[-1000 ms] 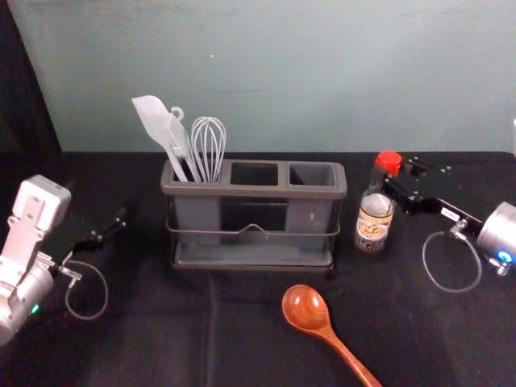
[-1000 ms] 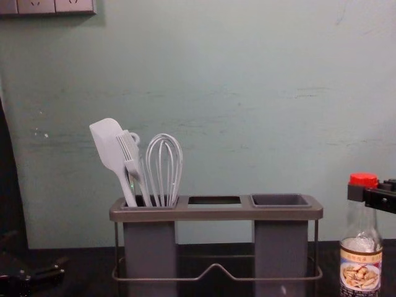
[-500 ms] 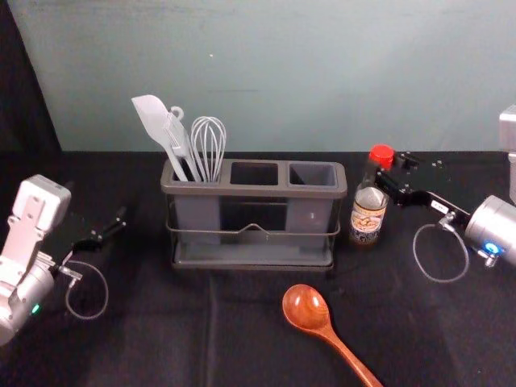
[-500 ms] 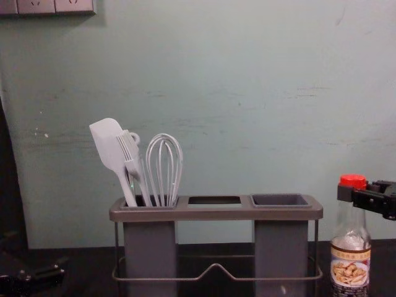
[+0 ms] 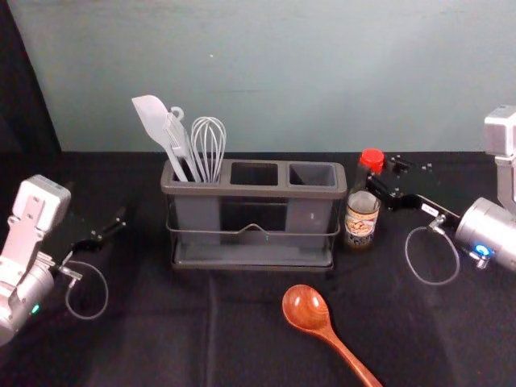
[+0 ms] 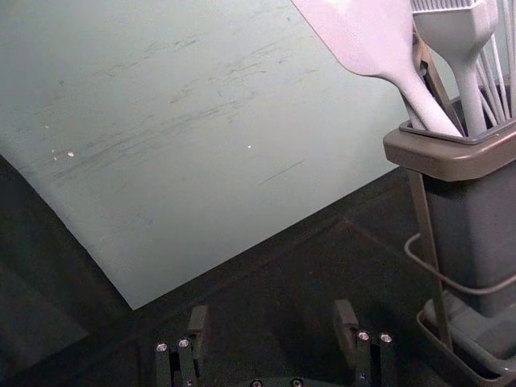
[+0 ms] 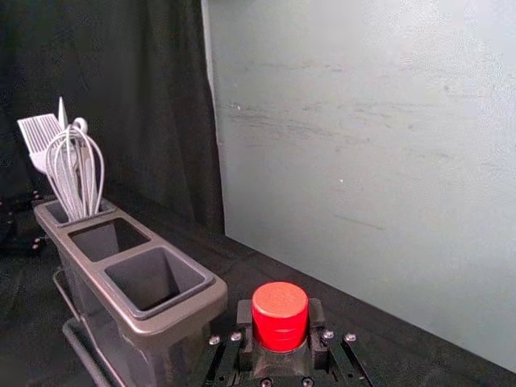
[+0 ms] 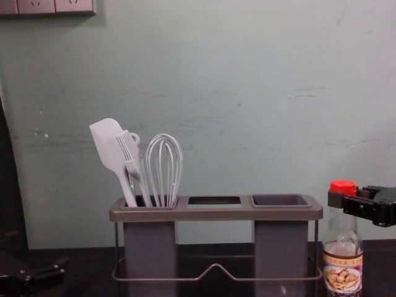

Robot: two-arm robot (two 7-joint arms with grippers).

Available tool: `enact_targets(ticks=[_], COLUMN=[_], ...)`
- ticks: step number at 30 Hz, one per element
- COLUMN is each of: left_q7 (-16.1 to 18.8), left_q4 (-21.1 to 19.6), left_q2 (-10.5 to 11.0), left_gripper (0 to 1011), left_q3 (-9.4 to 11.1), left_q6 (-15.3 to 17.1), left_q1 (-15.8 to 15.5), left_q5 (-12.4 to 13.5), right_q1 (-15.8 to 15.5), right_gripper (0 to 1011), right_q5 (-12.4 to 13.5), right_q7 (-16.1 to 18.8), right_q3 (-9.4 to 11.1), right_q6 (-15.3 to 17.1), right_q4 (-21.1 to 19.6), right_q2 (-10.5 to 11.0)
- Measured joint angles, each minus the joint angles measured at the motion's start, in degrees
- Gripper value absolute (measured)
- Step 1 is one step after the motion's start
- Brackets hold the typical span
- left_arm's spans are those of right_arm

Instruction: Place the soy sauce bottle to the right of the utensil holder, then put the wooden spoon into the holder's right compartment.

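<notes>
A black tabletop cloth, creased in the near middle, stretches back to the wall. On its far half, a gray-and-brown utensil holder stands upright near the middle, its long side running left to right. In front of the holder's right half, a little apart from it, a glossy wooden spoon lies aslant on the cloth, bowl to the far left, handle reaching near right. A soy sauce bottle is upright just beside the holder's right end; whether its base touches the cloth cannot be told.
</notes>
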Motion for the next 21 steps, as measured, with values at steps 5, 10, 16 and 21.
enact_targets(ticks=[5, 10, 16, 21], left_q7=[0.0, 0.0, 0.0, 0.0], left_q4=[0.0, 0.0, 0.0, 0.0], left_q2=[0.0, 0.0, 0.0, 0.0], left_gripper=[1011, 1012, 1012, 1011], left_q3=[0.0, 0.0, 0.0, 0.0], left_q6=[0.0, 0.0, 0.0, 0.0], left_q1=[0.0, 0.0, 0.0, 0.0], left_q5=[0.0, 0.0, 0.0, 0.0], right_q1=[-0.56, -1.32, -1.66, -1.95], right_gripper=[381, 381, 381, 381], right_q5=[-0.16, -0.36, -0.66, -0.46], right_q7=[-0.15, -0.51, -0.62, -0.52], right_q3=[0.15, 0.4, 0.58, 0.84], right_q6=[0.16, 0.05, -0.24, -0.38], right_q4=[-0.58, -1.54, -1.83, -1.78], right_q2=[0.07, 0.22, 0.24, 0.15])
